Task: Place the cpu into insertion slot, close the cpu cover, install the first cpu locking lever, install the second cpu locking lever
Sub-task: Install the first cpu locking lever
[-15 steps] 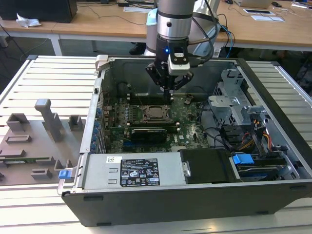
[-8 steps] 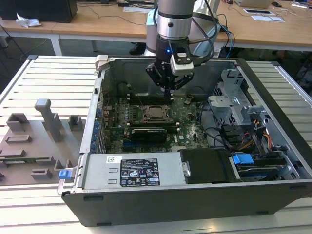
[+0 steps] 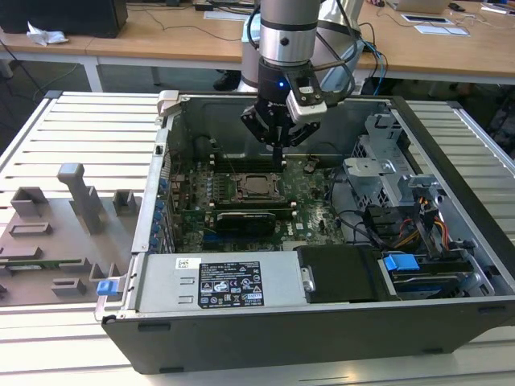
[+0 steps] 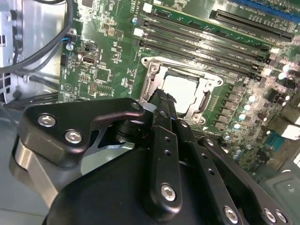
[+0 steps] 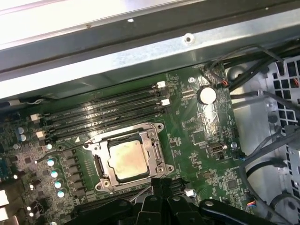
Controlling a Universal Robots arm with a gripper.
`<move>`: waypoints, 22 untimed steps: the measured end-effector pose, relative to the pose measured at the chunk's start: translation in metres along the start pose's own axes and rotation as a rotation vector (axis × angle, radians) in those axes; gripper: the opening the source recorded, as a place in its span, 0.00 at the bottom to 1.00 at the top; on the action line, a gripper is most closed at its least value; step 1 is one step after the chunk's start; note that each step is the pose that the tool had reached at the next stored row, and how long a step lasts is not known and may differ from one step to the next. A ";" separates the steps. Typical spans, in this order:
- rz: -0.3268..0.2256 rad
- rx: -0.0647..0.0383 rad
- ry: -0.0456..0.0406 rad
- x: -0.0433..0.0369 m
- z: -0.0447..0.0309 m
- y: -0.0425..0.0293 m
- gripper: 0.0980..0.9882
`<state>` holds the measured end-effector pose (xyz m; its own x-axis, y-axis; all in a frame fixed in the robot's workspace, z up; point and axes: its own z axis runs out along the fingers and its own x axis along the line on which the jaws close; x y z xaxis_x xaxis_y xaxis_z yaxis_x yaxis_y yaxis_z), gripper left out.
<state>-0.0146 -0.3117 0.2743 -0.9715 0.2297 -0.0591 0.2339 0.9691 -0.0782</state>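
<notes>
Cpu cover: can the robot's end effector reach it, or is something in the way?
Probably yes. The end effector hangs just beside the cpu cover, inside the open computer case, with nothing between them.

On the board, the cpu cover frames the cpu, the hand just beside it.

Green board — pale silver cpu.
</notes>
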 end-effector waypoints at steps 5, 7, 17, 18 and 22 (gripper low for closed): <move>-0.070 -0.004 -0.0055 0.0000 0.0000 0.0000 0.01; -0.108 -0.006 -0.0085 0.0000 0.0000 0.0000 0.01; -0.215 -0.013 -0.0169 0.0000 0.0000 0.0000 0.01; -0.230 -0.014 -0.0181 0.0000 0.0000 0.0000 0.01; -0.281 -0.017 -0.0220 0.0000 0.0000 0.0000 0.01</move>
<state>-0.0146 -0.3117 0.2743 -0.9970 -0.0499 -0.0590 -0.0452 0.9959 -0.0782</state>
